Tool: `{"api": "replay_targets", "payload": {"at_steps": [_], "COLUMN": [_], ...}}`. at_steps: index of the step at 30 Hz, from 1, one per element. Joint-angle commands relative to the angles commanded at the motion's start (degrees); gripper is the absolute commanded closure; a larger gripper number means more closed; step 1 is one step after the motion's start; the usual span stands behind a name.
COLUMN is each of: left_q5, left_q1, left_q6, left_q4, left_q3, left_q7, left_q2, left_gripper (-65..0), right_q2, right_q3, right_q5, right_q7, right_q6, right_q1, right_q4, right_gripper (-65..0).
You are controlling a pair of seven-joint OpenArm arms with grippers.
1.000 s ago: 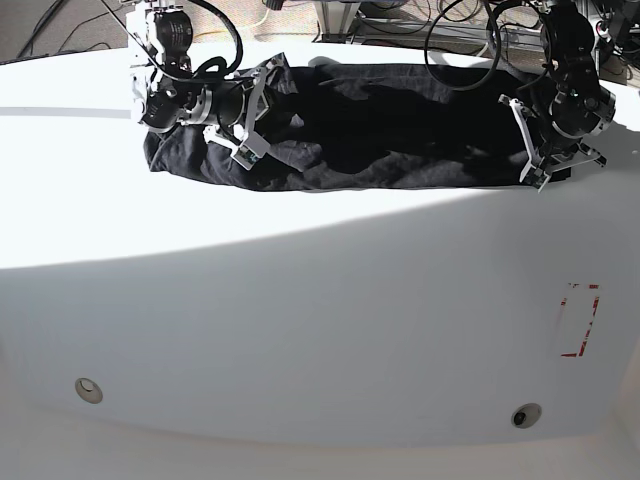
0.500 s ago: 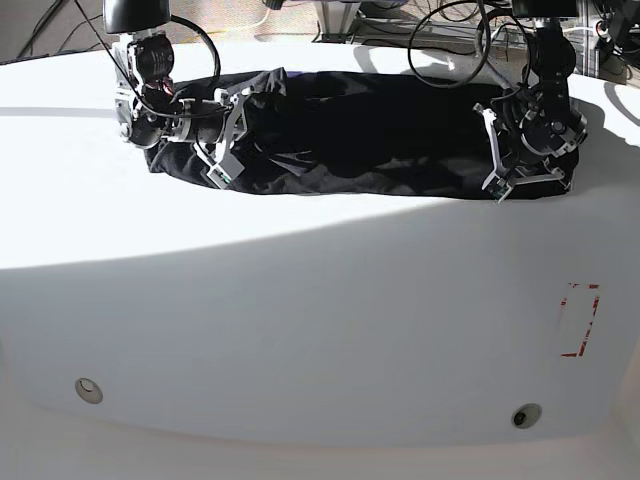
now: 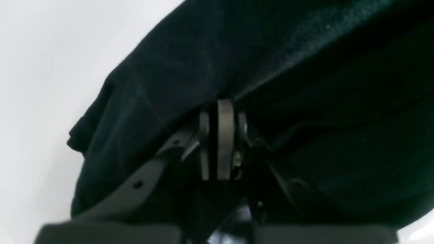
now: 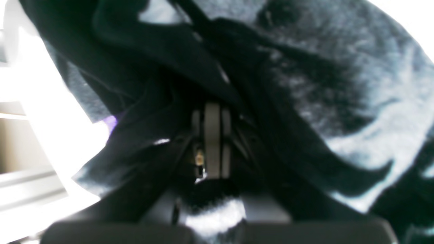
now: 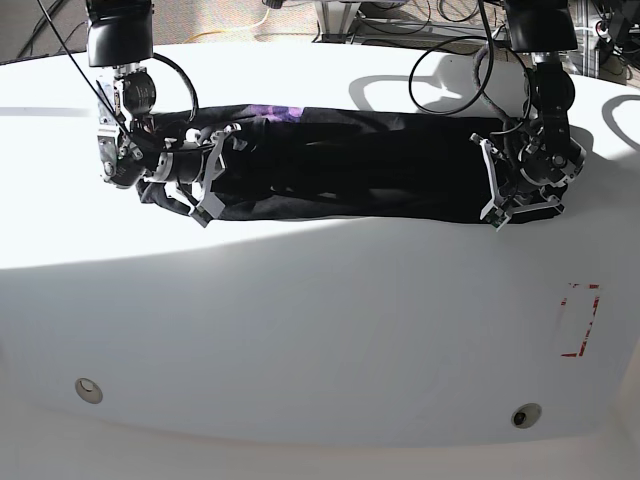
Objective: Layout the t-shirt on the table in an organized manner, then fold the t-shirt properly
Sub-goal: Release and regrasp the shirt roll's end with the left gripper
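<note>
Pinching t-shirt (image 5: 350, 165) ends: both grippers' fingertips buried in cloth.

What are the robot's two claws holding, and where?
Both hold the t-shirt: the left gripper pinches one end, the right gripper the other, near the purple tag.

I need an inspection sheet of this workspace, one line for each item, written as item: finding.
Surface: white table, partly in shade; red dashed mark and two metal discs near the front.
Job's things: black t-shirt stretched as a long band between both arms, wrinkled; purple tag at its far edge.
Clutter: nothing seen.
Grippers: left gripper and right gripper each closed on the cloth at one end.
Cables: black cables loop above the left arm.
Surroundings: floor and more cables behind the table.
</note>
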Motion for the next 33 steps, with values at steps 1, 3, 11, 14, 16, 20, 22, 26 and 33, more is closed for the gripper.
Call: {"api": "replay_targets", "payload": {"at_steps": [1, 3, 11, 14, 16, 20, 22, 26, 33], "left_q5": [0.0, 0.0, -0.2, 0.0, -0.1, -0.2, -0.2, -0.2, -0.2], "left_q1": [0.0, -0.3, -2.0, -3.5, -3.8, -4.4, -4.6, -4.5, -4.4], "left_q6": [0.0, 0.0, 0.0, 0.0, 0.0, 0.0, 0.0, 0.0, 0.0], "left_q4": [0.0, 0.0, 0.0, 0.0, 0.1, 2.1, 4.0, 8.9, 14.9], "left_q3": [0.0, 0.0, 0.0, 0.0, 0.0, -0.1, -0.1, -0.1, -0.2], "left_q7": [0.0, 0.0, 0.0, 0.0, 0.1, 2.5, 3.7, 6.1, 8.0], "left_q2": [0.0, 0.0, 0.3, 1.9, 2.2, 2.2, 2.2, 2.2, 2.1], "left_gripper": [-1.5, -1.5, -1.9, -6.1, -9.2, -15.3, -18.5, -24.0, -24.7], "right_q2": [-0.1, -0.3, -0.1, 0.1, 0.1, -0.2, -0.4, -1.6, -4.0], "right_q3": [0.0, 0.0, 0.0, 0.0, 0.0, 0.0, 0.0, 0.0, 0.0], "right_q5": [-1.0, -2.5, -4.5, -4.4, -4.4, -4.3, -4.3, -4.3, -4.4], "right_q7": [0.0, 0.0, 0.0, -0.1, -0.4, -2.4, -3.9, -7.5, -12.8], "right_q6": [0.00, 0.00, 0.00, 0.00, 0.00, 0.00, 0.00, 0.00, 0.00], "right_q1": [0.4, 1.0, 2.7, 2.8, 2.8, 2.6, 2.5, 1.3, -0.2], "right_q4": [0.0, 0.0, 0.0, 0.4, 0.5, 3.1, 5.0, 10.6, 20.4], "right_gripper": [-0.2, -0.2, -0.2, -0.2, -0.2, -0.2, -0.2, -0.2, -2.4]}}
